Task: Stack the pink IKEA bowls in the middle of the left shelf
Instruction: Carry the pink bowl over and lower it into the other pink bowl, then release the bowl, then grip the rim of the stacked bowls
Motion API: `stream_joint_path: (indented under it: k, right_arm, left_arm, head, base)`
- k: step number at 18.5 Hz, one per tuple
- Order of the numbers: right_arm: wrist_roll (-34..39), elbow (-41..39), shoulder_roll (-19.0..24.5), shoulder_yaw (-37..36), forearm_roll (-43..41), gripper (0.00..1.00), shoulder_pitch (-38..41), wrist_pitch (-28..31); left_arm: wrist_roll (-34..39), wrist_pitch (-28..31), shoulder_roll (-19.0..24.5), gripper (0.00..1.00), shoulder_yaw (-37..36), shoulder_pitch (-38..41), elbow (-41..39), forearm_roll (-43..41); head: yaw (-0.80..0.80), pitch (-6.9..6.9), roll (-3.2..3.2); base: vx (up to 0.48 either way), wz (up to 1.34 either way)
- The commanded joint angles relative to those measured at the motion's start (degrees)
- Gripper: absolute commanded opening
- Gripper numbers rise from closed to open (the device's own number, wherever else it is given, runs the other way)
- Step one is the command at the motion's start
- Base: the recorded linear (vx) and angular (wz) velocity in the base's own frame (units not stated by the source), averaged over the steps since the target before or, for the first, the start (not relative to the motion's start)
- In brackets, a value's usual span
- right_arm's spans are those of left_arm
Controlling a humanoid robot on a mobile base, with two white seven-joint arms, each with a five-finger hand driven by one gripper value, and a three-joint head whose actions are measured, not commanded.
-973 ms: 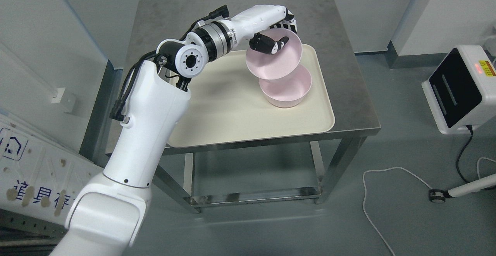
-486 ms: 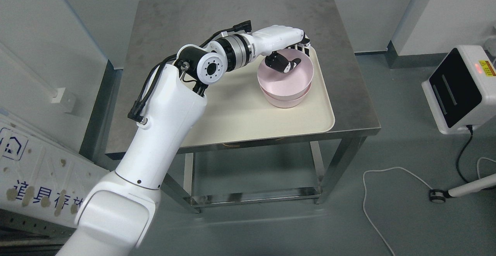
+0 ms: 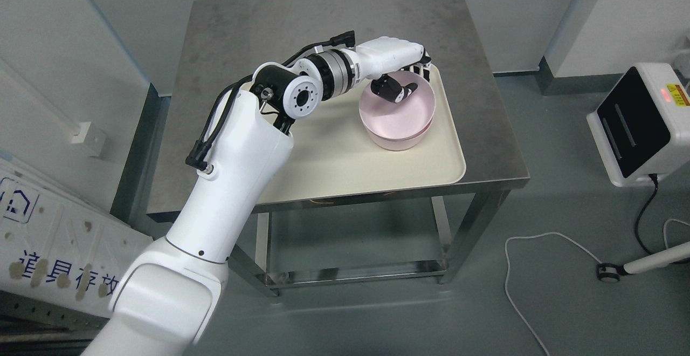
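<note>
We see the left hand (image 3: 401, 75) releasing the far rim of the top pink bowl (image 3: 398, 113), thumb inside, fingers (image 3: 423, 68) outside. That bowl sits nested in a second bowl (image 3: 397, 142) near the far right corner of the tray (image 3: 345, 167) on the table (image 3: 226, 27). Risk: if the thumb drags on release, we expect the stack to tip or slide toward the tray edge.

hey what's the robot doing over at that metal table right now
The robot's left hand is releasing the far rim of a pink bowl, thumb inside the bowl. That bowl sits nested in a second pink bowl, only a sliver of which shows beneath it. The stack stands on a cream tray on the steel table. The hand has not pulled away. The right arm is out of view.
</note>
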Motion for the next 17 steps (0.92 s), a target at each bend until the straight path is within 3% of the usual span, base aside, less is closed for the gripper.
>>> stream_joint_path:
  k: [1, 2, 4, 5, 8, 9, 11, 13, 17]
  right_arm:
    - [0.0, 0.0, -1.0, -0.6, 0.4, 1.0, 0.0, 0.0]
    - [0.0, 0.0, -1.0, -0.6, 0.4, 1.0, 0.0, 0.0]
    - [0.0, 0.0, -1.0, -0.6, 0.4, 1.0, 0.0, 0.0]
    - [0.0, 0.0, -1.0, -0.6, 0.4, 1.0, 0.0, 0.0]
    - [0.0, 0.0, -1.0, -0.6, 0.4, 1.0, 0.0, 0.0]
    - [0.0, 0.0, -1.0, -0.6, 0.4, 1.0, 0.0, 0.0]
    - [0.0, 0.0, -1.0, -0.6, 0.4, 1.0, 0.0, 0.0]
    - [0.0, 0.0, -1.0, -0.6, 0.4, 1.0, 0.0, 0.0]
    - [0.0, -0.1, -1.0, -0.6, 0.4, 1.0, 0.0, 0.0]
  left_arm:
    - [0.0, 0.0, 0.4, 0.74, 2.4, -0.7, 0.3, -1.0]
    - [0.1, 0.1, 0.4, 0.81, 7.9, -1.6, 0.3, -0.6]
    - [1.1, 0.0, 0.4, 0.85, 21.2, -2.0, -1.2, 1.5]
    - [2.2, -0.6, 0.4, 0.92, 24.6, -1.9, -1.5, 6.0]
    - [4.9, -2.6, 0.4, 0.95, 27.2, 4.6, -6.0, 33.9]
    - [4.3, -2.7, 0.4, 0.96, 26.1, 8.1, -8.8, 37.3]
    - [3.0, -3.2, 0.4, 0.99, 23.0, 15.7, -13.7, 37.3]
    - [0.4, -6.2, 0.4, 0.98, 21.5, 18.1, -14.8, 36.4]
    - [-1.1, -12.0, 5.3, 0.96, 17.7, 18.5, -15.8, 21.2]
  head:
    - [0.0, 0.0, 0.0]
    - [0.0, 0.0, 0.0]
    - [0.0, 0.0, 0.0]
    - [0.0, 0.0, 0.0]
    - [0.0, 0.0, 0.0]
    - [0.0, 0.0, 0.0]
    - [0.0, 0.0, 0.0]
    - [0.0, 0.0, 0.0]
    - [0.0, 0.0, 0.0]
  base:
    - [0.0, 0.0]
    - [0.0, 0.0]
    - [0.0, 0.0]
    - [0.0, 0.0]
    - [0.0, 0.0]
    - [0.0, 0.0]
    - [0.0, 0.0]
    - [0.0, 0.0]
    - [0.0, 0.0]
